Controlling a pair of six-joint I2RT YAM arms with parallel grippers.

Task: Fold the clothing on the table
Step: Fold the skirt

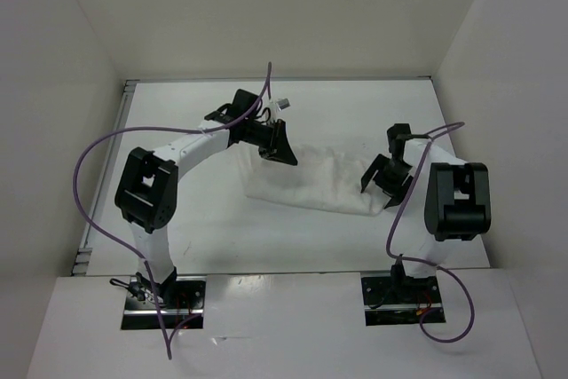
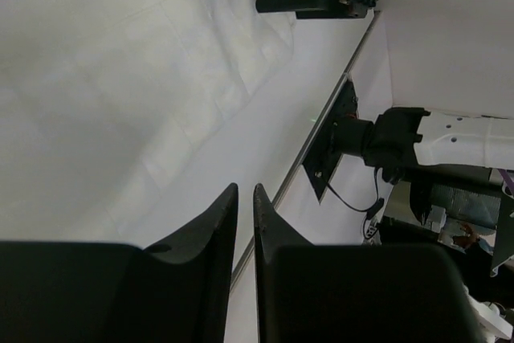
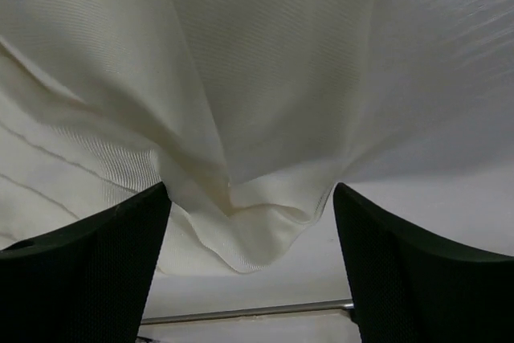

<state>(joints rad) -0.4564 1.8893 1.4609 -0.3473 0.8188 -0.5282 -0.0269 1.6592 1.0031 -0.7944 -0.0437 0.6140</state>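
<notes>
From above, a white pleated skirt lies in the middle of the desk. The left fingers are above the skirt and the right fingers at its right edge.

In the left wrist view, the left fingers are nearly together, with only a slit between them, beside the skirt's edge.

In the right wrist view, the right fingers stand wide apart, with bunched skirt fabric between them.

plain white wall panels stand upright at back, left and right; blurred clutter sits outside.
</notes>
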